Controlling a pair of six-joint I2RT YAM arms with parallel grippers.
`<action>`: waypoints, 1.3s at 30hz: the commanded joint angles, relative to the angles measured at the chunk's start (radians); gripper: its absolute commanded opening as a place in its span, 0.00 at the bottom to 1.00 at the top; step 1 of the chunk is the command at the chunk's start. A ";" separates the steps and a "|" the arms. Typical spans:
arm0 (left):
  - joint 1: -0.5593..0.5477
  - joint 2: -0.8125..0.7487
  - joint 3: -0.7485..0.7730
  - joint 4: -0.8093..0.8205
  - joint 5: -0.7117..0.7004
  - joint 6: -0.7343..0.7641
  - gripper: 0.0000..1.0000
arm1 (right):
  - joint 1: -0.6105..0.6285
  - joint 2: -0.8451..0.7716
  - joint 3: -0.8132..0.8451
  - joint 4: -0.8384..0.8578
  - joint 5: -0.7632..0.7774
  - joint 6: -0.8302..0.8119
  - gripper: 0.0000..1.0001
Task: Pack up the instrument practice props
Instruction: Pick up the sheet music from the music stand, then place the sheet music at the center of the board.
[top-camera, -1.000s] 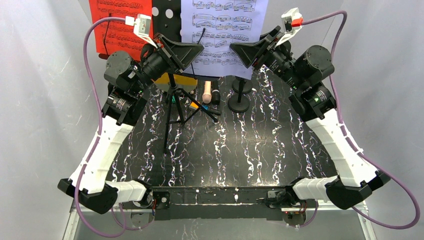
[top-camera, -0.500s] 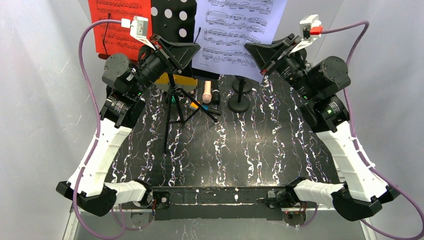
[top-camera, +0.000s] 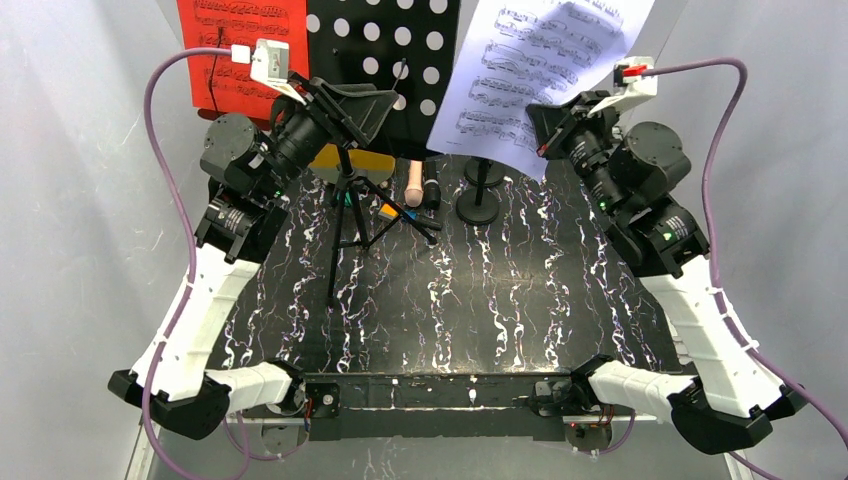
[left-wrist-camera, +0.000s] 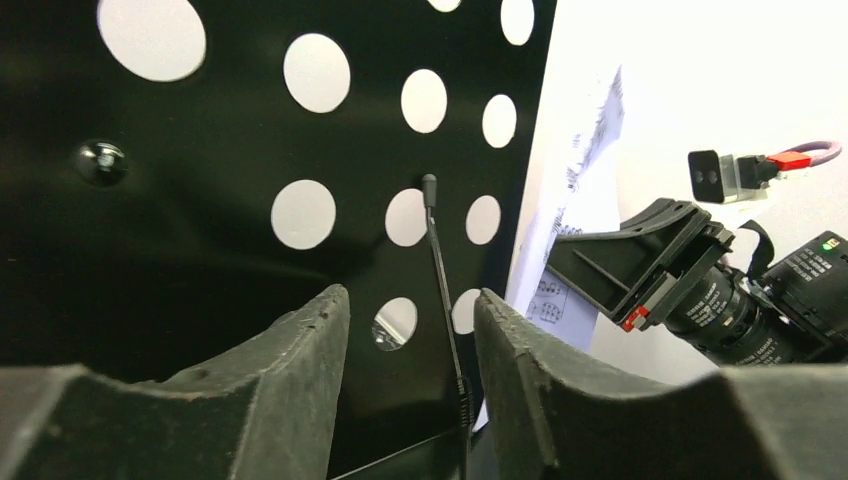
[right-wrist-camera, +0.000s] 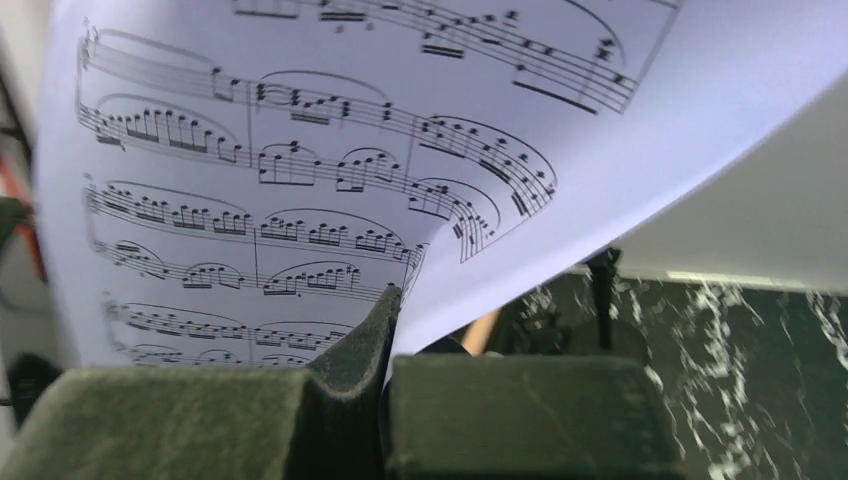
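Note:
The black perforated music rack (top-camera: 385, 60) stands on tripod legs (top-camera: 345, 225) at the back of the table, with a red page (top-camera: 240, 50) on its left side. My left gripper (top-camera: 385, 100) is open in front of the rack (left-wrist-camera: 200, 200). A thin wire page holder (left-wrist-camera: 440, 270) shows between its fingers (left-wrist-camera: 300, 370), untouched. My right gripper (top-camera: 545, 125) is shut on the right edge of the white sheet-music page (top-camera: 545, 70), which hangs tilted to the right of the rack. In the right wrist view the page (right-wrist-camera: 330, 150) runs into the closed gripper (right-wrist-camera: 392, 300).
A cream microphone (top-camera: 413, 185) and a black one (top-camera: 432, 192) lie behind the tripod. Two black round-based mic holders (top-camera: 478, 208) (top-camera: 484, 172) stand beside them. A small orange item (top-camera: 386, 211) lies by the tripod foot. White walls close in on both sides.
My right gripper closed on the white page and carried it to the right, uncovering the rack's holes. My left gripper, shut before, has opened.

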 joint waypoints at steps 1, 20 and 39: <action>0.002 -0.053 -0.004 -0.004 -0.050 0.037 0.58 | -0.005 -0.018 -0.056 -0.042 0.132 0.029 0.01; 0.002 -0.400 -0.298 -0.220 -0.291 0.277 0.93 | -0.322 0.007 -0.277 -0.083 0.018 0.165 0.01; 0.012 -0.735 -0.760 -0.214 -0.694 0.418 0.98 | -0.574 0.364 -0.302 0.189 -0.040 0.437 0.01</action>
